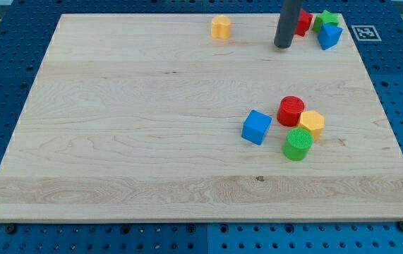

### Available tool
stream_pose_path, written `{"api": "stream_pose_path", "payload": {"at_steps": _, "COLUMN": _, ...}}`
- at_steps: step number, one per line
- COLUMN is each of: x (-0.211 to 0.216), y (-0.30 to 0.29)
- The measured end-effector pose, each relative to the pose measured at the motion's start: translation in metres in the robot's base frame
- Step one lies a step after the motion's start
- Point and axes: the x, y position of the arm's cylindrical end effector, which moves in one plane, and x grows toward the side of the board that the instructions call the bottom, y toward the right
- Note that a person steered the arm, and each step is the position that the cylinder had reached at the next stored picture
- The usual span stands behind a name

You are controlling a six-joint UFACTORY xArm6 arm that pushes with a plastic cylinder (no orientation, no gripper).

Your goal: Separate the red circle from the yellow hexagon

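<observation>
The red circle (291, 110) lies right of the board's middle, touching the yellow hexagon (312, 123) at its lower right. A green cylinder (298, 144) sits just below them, touching the hexagon. A blue cube (256, 127) lies a little to the left of the red circle. My tip (282, 45) is near the view's top, well above this cluster, apart from it, and just left of the blocks in the top right corner.
A yellow block (220, 27) stands near the top edge, left of the rod. A red block (303, 21), a green star-like block (326, 20) and a blue block (329, 35) cluster at the top right. The wooden board (116, 141) rests on a blue pegboard.
</observation>
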Motion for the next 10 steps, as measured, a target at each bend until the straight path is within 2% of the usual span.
{"api": "stream_pose_path", "payload": {"at_steps": 4, "x": 0.084, "y": -0.022}}
{"api": "stream_pose_path", "payload": {"at_steps": 6, "x": 0.162, "y": -0.046}}
{"api": "stream_pose_path", "payload": {"at_steps": 7, "x": 0.182, "y": -0.043}}
{"api": "stream_pose_path", "payload": {"at_steps": 10, "x": 0.184, "y": 0.003}}
